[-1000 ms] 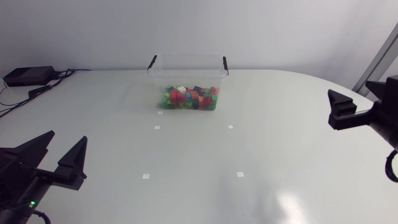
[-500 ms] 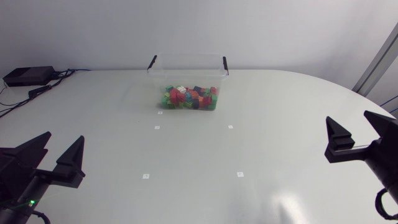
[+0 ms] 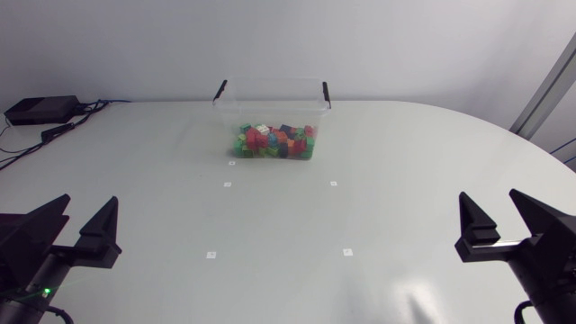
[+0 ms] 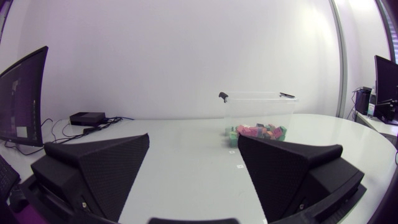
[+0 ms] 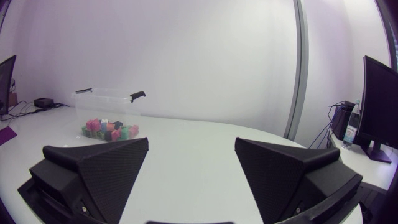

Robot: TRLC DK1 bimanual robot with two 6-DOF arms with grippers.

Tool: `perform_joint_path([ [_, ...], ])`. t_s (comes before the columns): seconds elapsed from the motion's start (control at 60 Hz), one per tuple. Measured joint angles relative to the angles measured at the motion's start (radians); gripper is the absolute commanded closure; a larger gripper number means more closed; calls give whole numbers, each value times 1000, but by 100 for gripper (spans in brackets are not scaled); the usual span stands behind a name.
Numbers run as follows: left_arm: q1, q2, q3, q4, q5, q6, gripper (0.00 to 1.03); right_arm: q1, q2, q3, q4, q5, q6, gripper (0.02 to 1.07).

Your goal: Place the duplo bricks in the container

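Left tool (image 3: pixel 88 199) spread wide, right tool (image 3: pixel 490 193) too

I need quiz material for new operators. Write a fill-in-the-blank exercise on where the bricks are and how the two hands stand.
1. The duplo bricks lie ____ the clear container.
2. The left hand and the right hand are both ____, holding nothing.
3. The clips on the container's rim are ____ in colour.
Missing words: inside; open; black.
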Motion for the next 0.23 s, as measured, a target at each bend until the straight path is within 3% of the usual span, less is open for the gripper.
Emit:
perform_joint_path([
  [0.233,0,0,0,-6,-8,-3,4,6,-46,-36,-2,0,29,7],
])
